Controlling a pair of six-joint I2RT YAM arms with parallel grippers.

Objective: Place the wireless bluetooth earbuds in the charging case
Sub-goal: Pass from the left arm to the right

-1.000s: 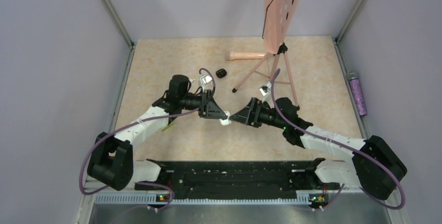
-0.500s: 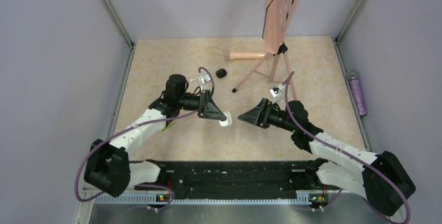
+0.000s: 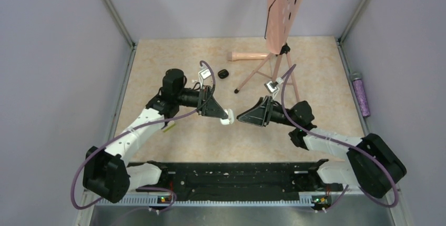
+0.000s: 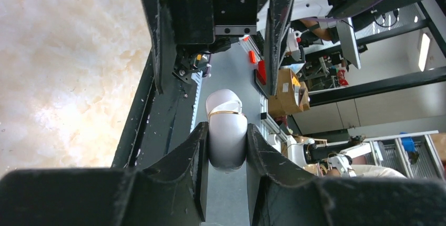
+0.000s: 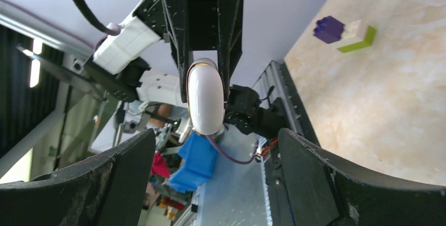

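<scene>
Left wrist view: white charging case (image 4: 227, 144) w/ gold seam, lid looks open, pinched narrow btwn left gripper (image 4: 227, 127) fingers, held off the table (image 3: 315, 79), mid-workspace. Right gripper (image 3: 242, 116) faces it nose to nose, just apart, jaws spread wide, nothing in them. Small black piece (image 3: 223, 73) lies farther back on the table, well apart from both; too small to tell if it's an earbud. Purple/white/green block (image 5: 344, 32) sits near left arm. Pink tripod stand (image 3: 271, 71) back right.
</scene>
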